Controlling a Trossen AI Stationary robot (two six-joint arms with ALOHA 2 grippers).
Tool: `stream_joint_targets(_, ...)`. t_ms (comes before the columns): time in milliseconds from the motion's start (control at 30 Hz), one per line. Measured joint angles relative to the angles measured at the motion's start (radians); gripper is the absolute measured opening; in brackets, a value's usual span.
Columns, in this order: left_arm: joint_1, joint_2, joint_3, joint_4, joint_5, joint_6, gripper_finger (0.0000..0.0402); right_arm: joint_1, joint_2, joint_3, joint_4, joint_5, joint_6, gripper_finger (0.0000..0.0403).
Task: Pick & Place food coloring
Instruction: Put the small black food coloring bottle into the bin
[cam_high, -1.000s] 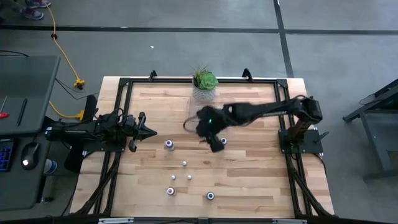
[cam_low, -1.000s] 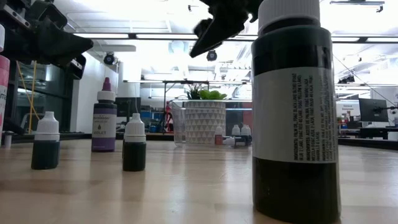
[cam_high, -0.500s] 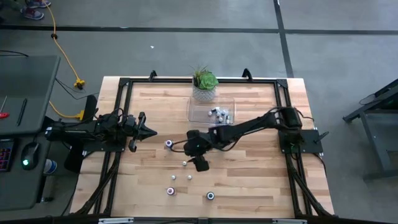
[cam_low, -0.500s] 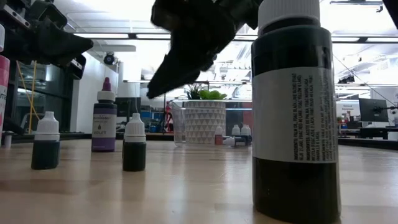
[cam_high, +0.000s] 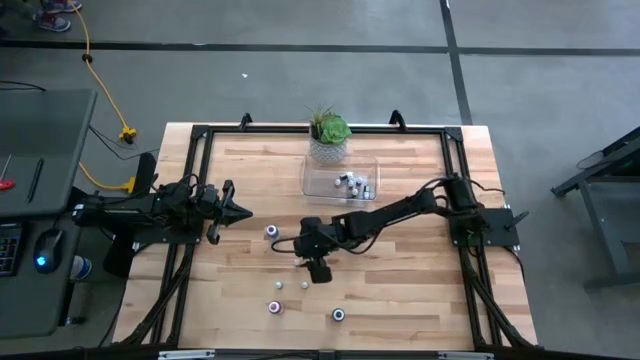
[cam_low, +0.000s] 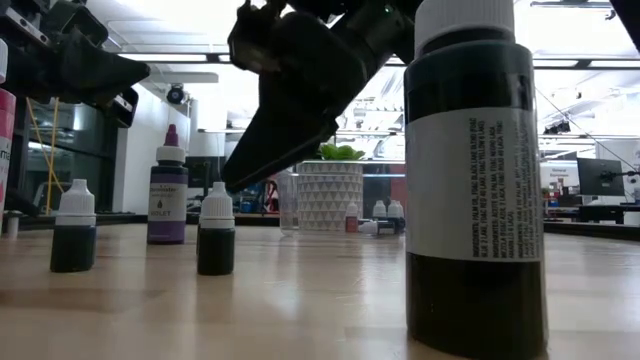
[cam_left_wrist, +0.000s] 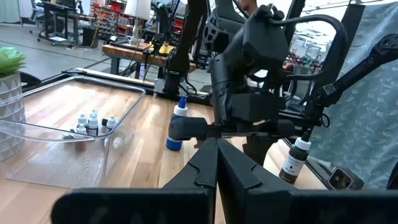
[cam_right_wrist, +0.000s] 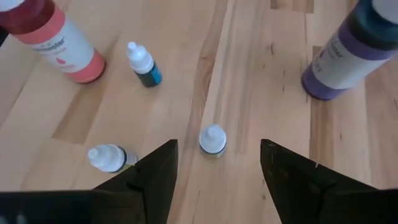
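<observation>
A large dark bottle (cam_low: 476, 190) stands closest on the worktop (cam_high: 400, 290), with small white-capped food coloring bottles (cam_right_wrist: 212, 140) and a purple one (cam_low: 167, 190) further in. The right gripper (cam_right_wrist: 214, 162) hangs over one small bottle, fingers spread wide, gripping nothing. Beyond, the clear tray (cam_high: 368, 165) holds several more tiny bottles, perhaps five, beside the potted plant (cam_high: 328, 135). The left gripper (cam_high: 240, 211) waits at the left edge, fingers together.
</observation>
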Motion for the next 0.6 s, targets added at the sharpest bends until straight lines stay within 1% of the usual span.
stream_joint_targets(333,0.0,0.0,0.0,0.0,0.0,0.0,0.0,-0.001,0.034,0.0,0.032,-0.008,0.021,0.0213)
stream_joint_targets(433,0.0,0.0,0.0,0.0,0.0,0.0,0.0,-0.002,0.034,0.0,0.037,0.006,0.025,0.0213)
stream_joint_targets(600,0.0,0.0,0.0,0.0,0.0,0.0,0.0,0.0,0.049,0.002,0.08,-0.025,0.022,0.0212)
